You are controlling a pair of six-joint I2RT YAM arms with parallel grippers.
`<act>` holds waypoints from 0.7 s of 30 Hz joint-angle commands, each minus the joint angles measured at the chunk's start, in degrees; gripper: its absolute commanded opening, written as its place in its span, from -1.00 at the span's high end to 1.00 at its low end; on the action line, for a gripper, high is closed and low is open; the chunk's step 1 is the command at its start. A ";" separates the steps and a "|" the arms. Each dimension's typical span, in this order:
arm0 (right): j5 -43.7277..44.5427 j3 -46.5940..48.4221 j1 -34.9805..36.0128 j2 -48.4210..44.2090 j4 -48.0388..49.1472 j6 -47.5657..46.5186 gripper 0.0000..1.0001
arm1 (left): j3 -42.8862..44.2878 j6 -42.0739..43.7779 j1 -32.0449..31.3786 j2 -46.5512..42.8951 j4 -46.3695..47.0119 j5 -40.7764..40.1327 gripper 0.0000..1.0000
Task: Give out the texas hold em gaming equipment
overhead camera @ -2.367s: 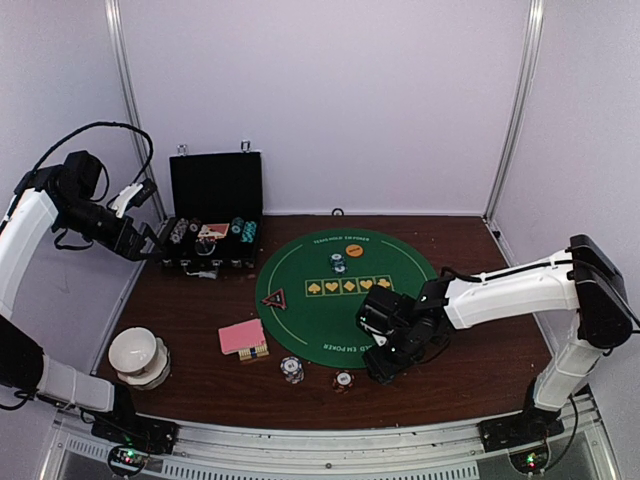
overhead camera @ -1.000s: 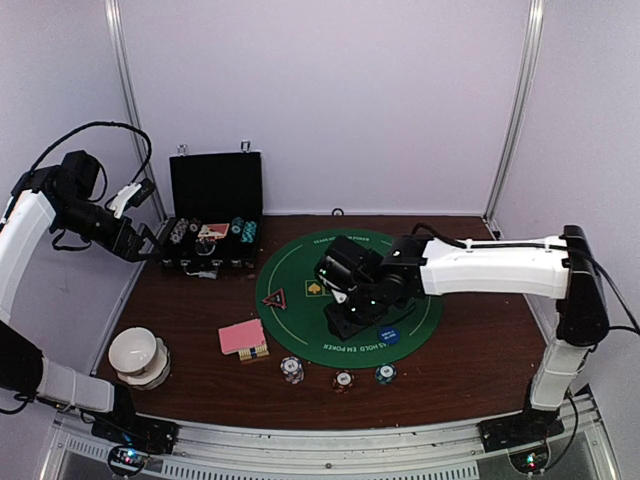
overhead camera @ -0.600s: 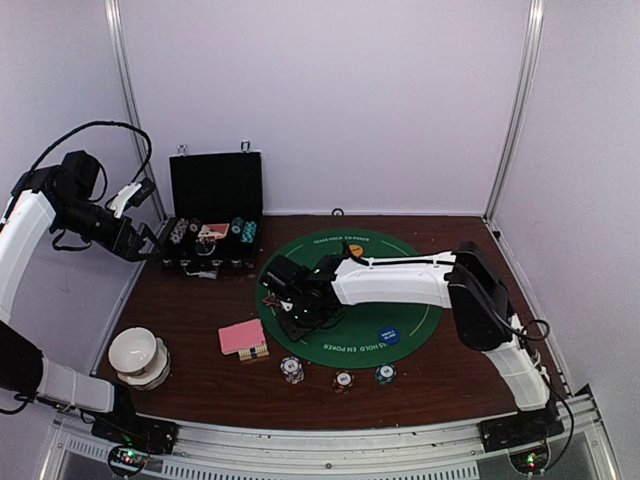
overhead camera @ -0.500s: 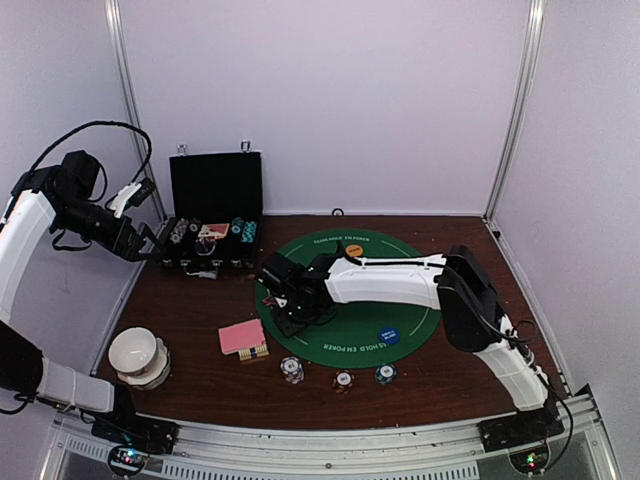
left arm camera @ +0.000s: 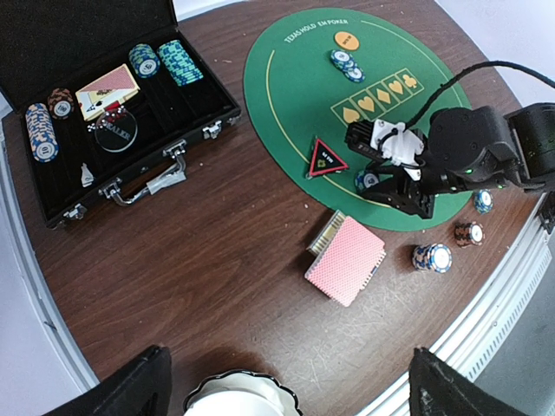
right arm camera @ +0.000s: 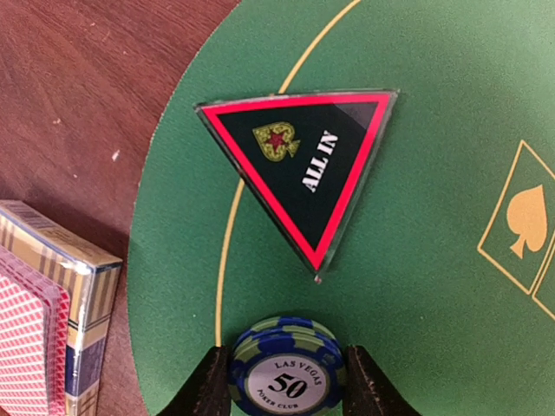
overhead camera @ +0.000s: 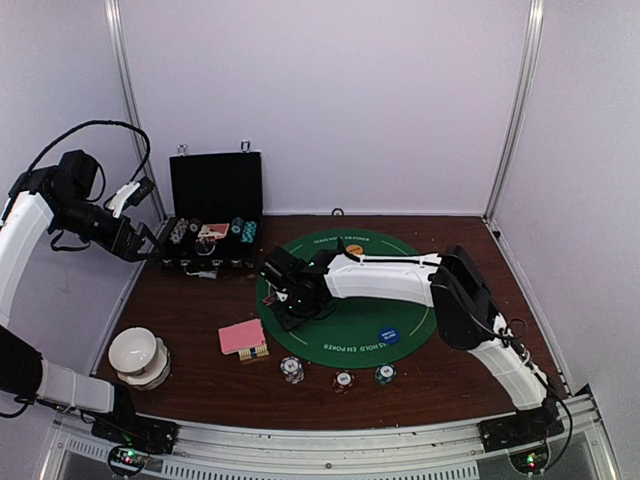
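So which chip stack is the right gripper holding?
The blue-and-green "50" stack at the mat's left edge, beside the triangle marker, clamped in the right gripper. The three stacks at the near table edge and the one by the orange disc stand free.

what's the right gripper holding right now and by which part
The right gripper holds a small stack of blue-and-green poker chips, its fingers pressed against opposite sides of the striped rim.
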 commanded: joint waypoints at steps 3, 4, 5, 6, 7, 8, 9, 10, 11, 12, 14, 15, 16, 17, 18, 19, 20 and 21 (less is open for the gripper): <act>-0.46 0.86 -0.49 0.45 -1.05 -0.16 -0.13 | 0.63 0.80 0.29 -0.87 0.41 0.69 -0.95; -0.25 0.79 -0.49 -0.13 -0.98 -0.37 -0.19 | 0.59 0.79 0.29 -0.90 0.38 0.69 -0.95; -0.10 0.66 -0.49 -0.99 -0.89 -0.51 -0.23 | 0.55 0.79 0.29 -0.99 0.39 0.68 -0.95; 0.08 0.50 -0.45 -1.84 -0.88 -0.68 -0.28 | 0.54 0.79 0.29 -0.93 0.38 0.66 -0.95; 0.16 0.33 -0.48 -3.38 -0.84 -0.90 -0.31 | 0.54 0.77 0.29 -0.92 0.37 0.61 -0.95; 0.24 0.15 -0.47 -4.67 -0.91 -1.05 -0.32 | 0.54 0.79 0.31 -1.03 0.37 0.54 -0.95; 0.34 -0.10 -0.49 -5.97 -1.00 -1.19 -0.33 | 0.54 0.77 0.30 -1.06 0.39 0.41 -0.95; 0.50 -0.46 -0.49 -7.54 -1.07 -1.31 -0.34 | 0.59 0.79 0.29 -1.06 0.35 0.20 -0.95; 0.65 -1.51 -0.45 -9.27 -1.16 -1.40 -0.35 | 0.63 0.79 0.29 -1.08 0.41 0.06 -0.95; 0.77 -2.67 -0.48 -11.15 -1.03 -1.42 -0.37 | 0.63 0.83 0.29 -1.14 0.40 -0.14 -0.95; 0.72 -6.13 -0.49 -15.39 -0.62 -1.38 -0.41 | 0.72 0.94 0.29 -1.21 0.40 -0.14 -0.95; 0.59 -8.54 -0.49 -17.89 -0.27 -1.23 -0.42 | 0.72 0.89 0.29 -1.20 0.35 -0.21 -0.95; 0.61 -11.17 -0.49 -20.36 -0.08 -0.89 -0.44 | 0.72 1.00 0.29 -1.21 0.34 -0.30 -0.95; 0.61 -14.01 -0.49 -22.92 0.10 -0.60 -0.46 | 0.76 1.05 0.29 -1.21 0.31 -0.41 -0.95; 0.81 -17.45 -0.49 -25.60 0.25 -0.02 -0.48 | 0.80 1.05 0.29 -1.25 0.24 -0.51 -0.95; 1.16 -20.73 -0.49 -28.18 0.31 0.64 -0.51 | 0.81 1.20 0.29 -1.19 0.13 -0.60 -0.95; 1.52 -24.27 -0.49 -30.81 0.04 1.60 -0.53 | 0.85 1.27 0.29 -1.24 0.13 -0.61 -0.95; 1.80 -27.25 -0.49 -33.24 -0.71 2.58 -0.54 | 0.88 1.31 0.29 -1.26 0.13 -0.57 -0.95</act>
